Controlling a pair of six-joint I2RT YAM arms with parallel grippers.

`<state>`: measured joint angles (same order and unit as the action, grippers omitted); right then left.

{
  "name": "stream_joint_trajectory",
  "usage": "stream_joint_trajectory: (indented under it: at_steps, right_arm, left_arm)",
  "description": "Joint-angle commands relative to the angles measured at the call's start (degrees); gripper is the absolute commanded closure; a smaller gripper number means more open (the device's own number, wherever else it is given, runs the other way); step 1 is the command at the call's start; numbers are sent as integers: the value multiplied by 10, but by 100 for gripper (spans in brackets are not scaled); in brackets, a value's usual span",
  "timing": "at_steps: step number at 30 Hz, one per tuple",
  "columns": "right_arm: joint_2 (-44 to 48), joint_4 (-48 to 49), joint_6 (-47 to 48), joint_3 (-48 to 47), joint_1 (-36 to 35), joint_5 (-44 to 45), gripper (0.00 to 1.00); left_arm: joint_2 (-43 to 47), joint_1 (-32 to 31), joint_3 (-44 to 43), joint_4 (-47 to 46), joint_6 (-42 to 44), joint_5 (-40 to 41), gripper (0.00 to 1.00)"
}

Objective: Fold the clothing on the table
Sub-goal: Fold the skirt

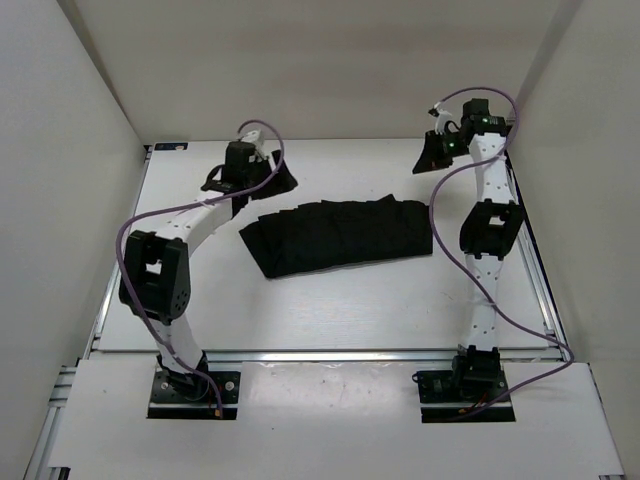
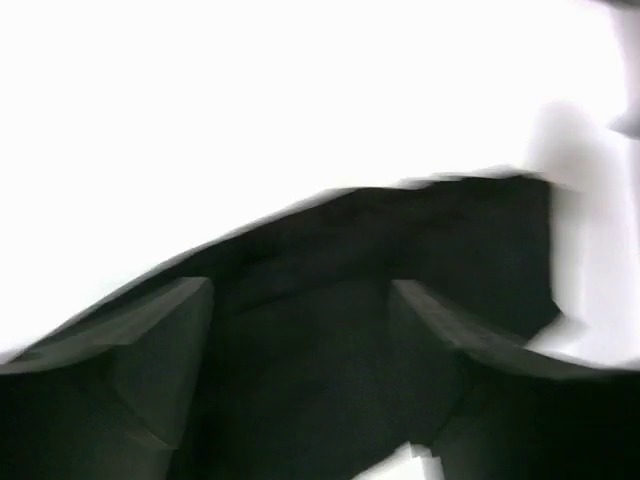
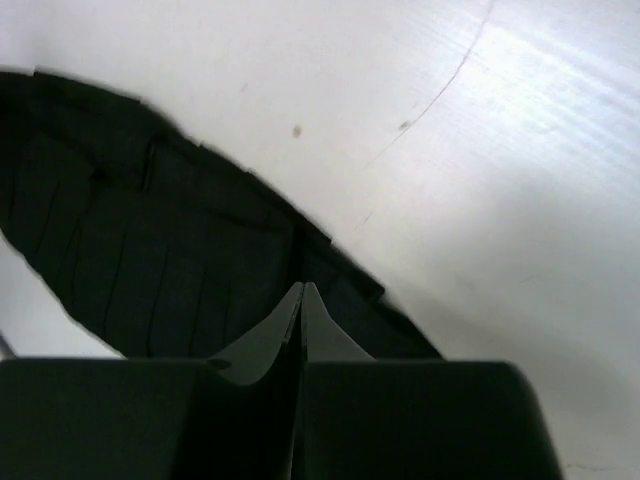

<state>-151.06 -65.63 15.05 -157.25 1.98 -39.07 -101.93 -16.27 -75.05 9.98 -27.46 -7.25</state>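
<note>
Table [image 1: 350,310]: one, white.
Clothing [image 1: 340,235]: one, black, lying flat.
Left gripper [image 2: 300,286]: jaws spread wide.
Right gripper [image 3: 302,292]: jaws clenched, empty.

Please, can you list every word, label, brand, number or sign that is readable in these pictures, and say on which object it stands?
There are none: no view shows any readable text.
The clothing is plain black, with pleat lines only.
The table has small dark specks in the right wrist view, but they are not letters.
The left wrist view is too blurred to read anything in it.
</note>
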Motion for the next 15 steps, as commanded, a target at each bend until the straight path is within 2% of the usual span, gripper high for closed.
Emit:
stream_joint_trajectory:
  at_steps: [1, 2, 3, 6, 9, 15]
  right_arm:
    - [13, -114, 88, 25, -14, -95, 100]
    - [44, -110, 110, 117, -16, -98, 100]
    - [72, -108, 158, 197, -16, -121, 100]
    - [105, -112, 201, 311, -50, -106, 100]
    - [125, -111, 223, 372, -63, -136, 100]
    - [131, -110, 245, 388, -72, -156, 100]
  left_arm:
    - [-7, -58, -23, -42, -6, -162, 24]
    - [-14, -60, -12, -62, -29, -191, 77]
    - [-26, -63, 9, -79, -52, -232, 100]
    - [-39, -76, 53, -93, -60, -261, 100]
    - [-42, -83, 97, -134, -88, -289, 100]
    - [-54, -70, 131, -124, -78, -289, 100]
